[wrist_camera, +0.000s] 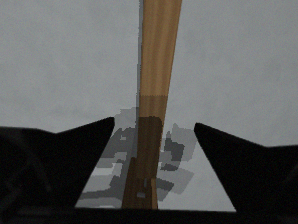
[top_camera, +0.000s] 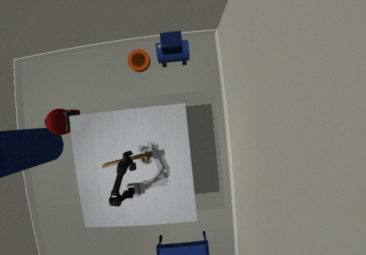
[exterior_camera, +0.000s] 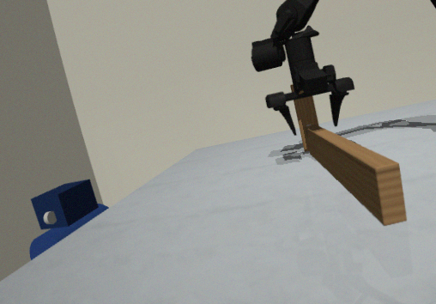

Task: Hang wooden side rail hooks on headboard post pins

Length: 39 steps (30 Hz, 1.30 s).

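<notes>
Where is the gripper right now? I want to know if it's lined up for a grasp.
In the exterior view the gripper hangs open in front of the upright headboard post, just above the rail, one finger on each side of it.
</notes>
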Available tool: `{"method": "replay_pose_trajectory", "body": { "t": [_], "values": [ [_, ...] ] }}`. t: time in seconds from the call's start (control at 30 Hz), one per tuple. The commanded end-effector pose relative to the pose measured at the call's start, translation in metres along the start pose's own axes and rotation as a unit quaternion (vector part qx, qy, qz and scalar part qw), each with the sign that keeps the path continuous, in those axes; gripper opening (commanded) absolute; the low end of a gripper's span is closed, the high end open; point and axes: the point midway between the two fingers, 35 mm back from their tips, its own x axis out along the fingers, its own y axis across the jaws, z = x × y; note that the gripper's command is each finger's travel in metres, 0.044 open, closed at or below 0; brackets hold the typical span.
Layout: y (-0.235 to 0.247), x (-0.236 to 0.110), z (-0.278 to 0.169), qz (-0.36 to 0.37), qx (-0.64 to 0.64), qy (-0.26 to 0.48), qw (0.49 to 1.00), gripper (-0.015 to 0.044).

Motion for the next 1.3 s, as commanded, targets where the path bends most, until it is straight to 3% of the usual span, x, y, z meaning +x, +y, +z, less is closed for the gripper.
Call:
{"method": "replay_pose_trajectory", "body": {
  "t": [0.0, 0.97, 1.27],
  "values": [
    [0.003, 0.01, 0.002, 0.006, -0.003, -0.004, 1.0, 0.044],
    [0.005, 0.049, 0.003, 0.006, -0.003, -0.004, 1.0, 0.044],
    [0.005, 0.049, 0.003, 0.006, -0.003, -0.004, 1.0, 0.0204]
  ]
}}
